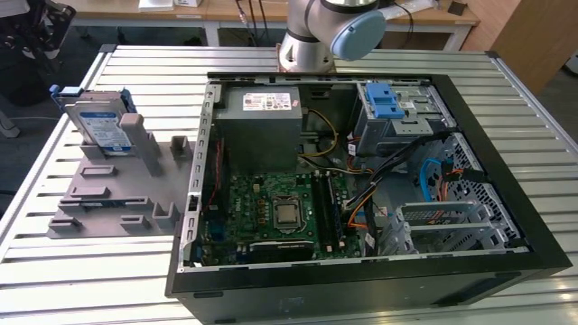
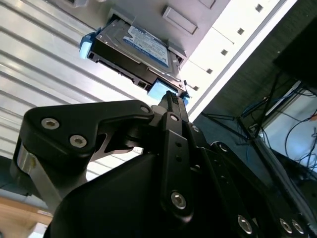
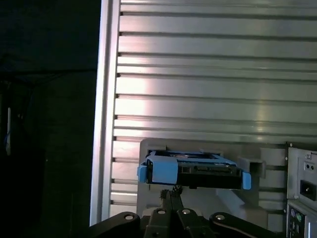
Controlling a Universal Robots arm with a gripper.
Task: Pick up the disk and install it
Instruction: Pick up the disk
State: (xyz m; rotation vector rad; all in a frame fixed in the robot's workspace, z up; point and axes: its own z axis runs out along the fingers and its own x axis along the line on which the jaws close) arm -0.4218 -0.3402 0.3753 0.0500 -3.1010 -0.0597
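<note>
Slatted tabletop [image 1: 99,271] carries a grey stand [image 1: 113,203] holding the disk [image 1: 99,125] on edge. It lies straight beyond our gripper [image 2: 172,96], whose fingers are together, empty and not touching it.

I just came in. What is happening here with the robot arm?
The robot arm has not picked up the disk yet. The disk stands in a grey holder, to the exterior view's left of the open computer case. The end effector, shut and empty, points toward the disk, apart from it.
</note>
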